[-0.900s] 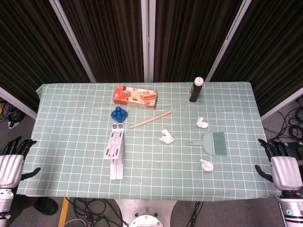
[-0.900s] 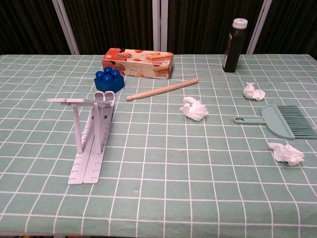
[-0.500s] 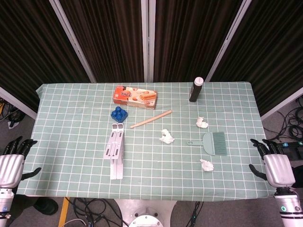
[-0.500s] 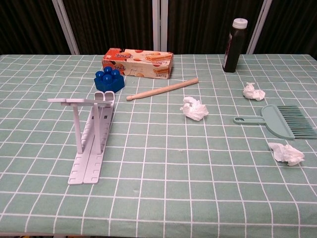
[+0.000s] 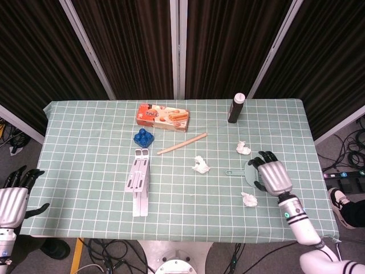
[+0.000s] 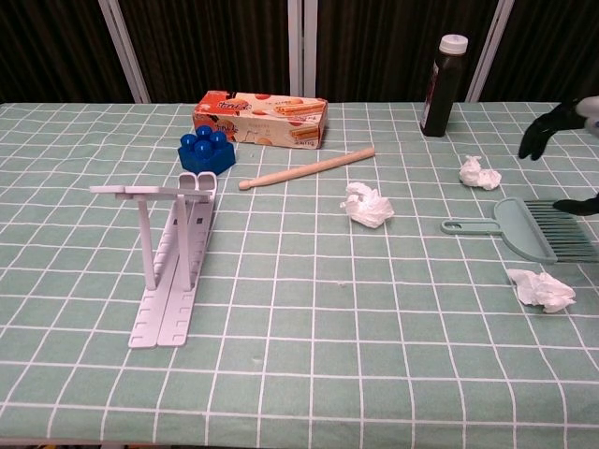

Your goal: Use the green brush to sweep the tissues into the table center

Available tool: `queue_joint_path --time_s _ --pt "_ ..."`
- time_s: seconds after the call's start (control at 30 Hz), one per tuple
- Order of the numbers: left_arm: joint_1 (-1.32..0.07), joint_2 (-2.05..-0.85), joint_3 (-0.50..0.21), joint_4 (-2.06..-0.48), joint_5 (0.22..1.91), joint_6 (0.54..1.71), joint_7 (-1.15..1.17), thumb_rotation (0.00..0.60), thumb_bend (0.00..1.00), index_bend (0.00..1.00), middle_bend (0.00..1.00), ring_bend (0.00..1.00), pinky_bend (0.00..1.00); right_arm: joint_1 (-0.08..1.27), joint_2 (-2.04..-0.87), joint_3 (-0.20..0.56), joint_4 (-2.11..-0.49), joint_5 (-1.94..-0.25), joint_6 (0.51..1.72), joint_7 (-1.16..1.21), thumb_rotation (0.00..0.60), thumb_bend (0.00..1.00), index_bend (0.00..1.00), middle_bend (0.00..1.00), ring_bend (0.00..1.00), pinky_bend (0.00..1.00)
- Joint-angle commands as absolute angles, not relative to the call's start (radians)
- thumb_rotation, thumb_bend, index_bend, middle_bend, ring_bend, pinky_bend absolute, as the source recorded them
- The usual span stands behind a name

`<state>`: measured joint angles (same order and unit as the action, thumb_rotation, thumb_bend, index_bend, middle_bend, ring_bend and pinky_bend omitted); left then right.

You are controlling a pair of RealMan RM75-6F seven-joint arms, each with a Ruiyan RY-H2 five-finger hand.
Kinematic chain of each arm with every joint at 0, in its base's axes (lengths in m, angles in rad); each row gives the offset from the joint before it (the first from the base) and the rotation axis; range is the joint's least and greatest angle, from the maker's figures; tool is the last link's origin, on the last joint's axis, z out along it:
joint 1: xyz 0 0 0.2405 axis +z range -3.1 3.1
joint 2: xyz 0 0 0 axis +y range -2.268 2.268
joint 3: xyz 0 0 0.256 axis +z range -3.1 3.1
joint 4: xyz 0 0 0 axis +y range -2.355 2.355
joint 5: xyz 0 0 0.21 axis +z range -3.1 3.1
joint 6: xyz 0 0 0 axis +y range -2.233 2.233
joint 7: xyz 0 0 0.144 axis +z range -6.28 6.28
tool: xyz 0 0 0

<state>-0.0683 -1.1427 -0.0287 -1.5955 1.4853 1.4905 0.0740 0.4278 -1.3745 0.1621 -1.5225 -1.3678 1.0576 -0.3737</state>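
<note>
We count three tissues [image 5: 200,165] [image 5: 243,148] [image 5: 249,199], one brush [image 6: 532,227]. Right hand [image 5: 272,176] over brush, fingers apart, empty. Left hand [image 5: 12,200] off-table, fingers spread.

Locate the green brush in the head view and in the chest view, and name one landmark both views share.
Head view: the green plastic brush lies right of centre on the checked tablecloth, mostly hidden under the right hand, its thin handle poking out left.
Chest view: the brush lies at the right edge, handle pointing left, bristles right.
Shared landmark: the dark bottle with a white cap stands behind it near the table's far edge.
</note>
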Motion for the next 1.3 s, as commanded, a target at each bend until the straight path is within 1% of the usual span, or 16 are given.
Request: queue_joint_path --time_s 0.03,0.17,0.3,0.47,0.83,0.97,1.13,1.2,1.23,1.3 --pt "-0.069 -1.144 -0.030 -1.592 1.485 1.490 0.068 0.600 0.09 0.20 0.17 0.06 0.14 0.498 -1.484 0.174 -1.428 -1.292 0.985 -0.462 0.600 0.12 0.34 0.33 0.13 0.15" --pt "-0.069 -1.145 -0.032 -1.585 1.482 1.488 0.052 0.600 0.09 0.20 0.17 0.06 0.14 0.526 -1.553 0.161 -1.350 -1.262 0.961 -0.499 0.600 0.12 0.34 0.34 0.13 0.15" --pt "-0.071 -1.149 -0.031 -1.576 1.484 1.485 0.042 0.600 0.09 0.20 0.17 0.06 0.14 0.541 -1.600 0.156 -1.296 -1.242 0.962 -0.522 0.600 0.15 0.36 0.36 0.13 0.15" --pt "-0.070 -1.157 -0.033 -1.563 1.479 1.484 0.028 0.600 0.09 0.20 0.17 0.06 0.14 0.554 -1.632 0.147 -1.260 -1.228 0.965 -0.548 0.600 0.16 0.39 0.39 0.13 0.15" --pt "-0.074 -1.166 -0.031 -1.539 1.478 1.470 0.001 0.600 0.09 0.20 0.17 0.06 0.14 0.576 -1.676 0.127 -1.199 -1.200 0.955 -0.598 0.600 0.17 0.40 0.42 0.14 0.15" --pt "-0.072 -1.167 -0.030 -1.533 1.476 1.469 -0.010 0.600 0.09 0.20 0.17 0.06 0.14 0.584 -1.679 0.125 -1.196 -1.186 0.945 -0.607 0.600 0.21 0.40 0.42 0.14 0.15" --pt "-0.071 -1.170 -0.028 -1.529 1.479 1.471 -0.011 0.600 0.09 0.20 0.17 0.06 0.14 0.592 -1.674 0.118 -1.202 -1.170 0.933 -0.630 0.600 0.23 0.40 0.43 0.14 0.15" --pt "-0.070 -1.171 -0.027 -1.530 1.479 1.470 -0.009 0.600 0.09 0.20 0.17 0.06 0.14 0.597 -1.672 0.116 -1.204 -1.160 0.924 -0.636 0.600 0.25 0.41 0.44 0.14 0.15" --pt "-0.070 -1.171 -0.027 -1.531 1.478 1.470 -0.009 0.600 0.09 0.20 0.17 0.06 0.14 0.598 -1.671 0.115 -1.206 -1.156 0.920 -0.639 0.600 0.27 0.42 0.45 0.14 0.15" --pt "-0.069 -1.170 -0.027 -1.532 1.478 1.472 -0.008 0.600 0.09 0.20 0.17 0.06 0.14 0.601 -1.668 0.113 -1.209 -1.158 0.923 -0.636 0.600 0.32 0.48 0.49 0.17 0.15"
